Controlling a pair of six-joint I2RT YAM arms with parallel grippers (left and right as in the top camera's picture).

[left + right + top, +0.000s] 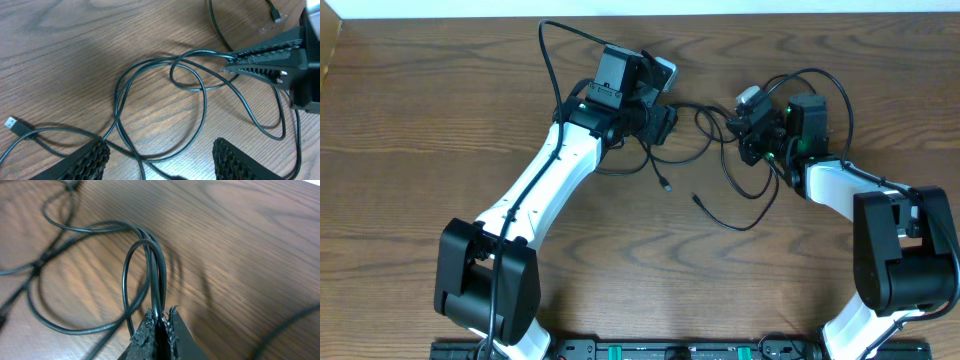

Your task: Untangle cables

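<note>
Thin black cables (705, 120) loop together on the wooden table between my two grippers, and loose plug ends trail toward the front (665, 185). My left gripper (160, 160) is open, its fingers (95, 157) standing either side of crossing cable strands (150, 157) without pinching them. My right gripper (161, 316) is shut on a black cable loop (155, 270). The left wrist view shows those shut fingers (260, 52) holding the cable at their tip. A USB plug (12, 124) lies flat at the left. In the overhead view the left gripper (660, 120) and the right gripper (738, 125) face each other.
Thicker black wires arch over both wrists (555, 50) and belong to the arms. Bare wooden tabletop (650, 270) stretches in front of the cables. The table's far edge (650, 10) runs close behind the grippers.
</note>
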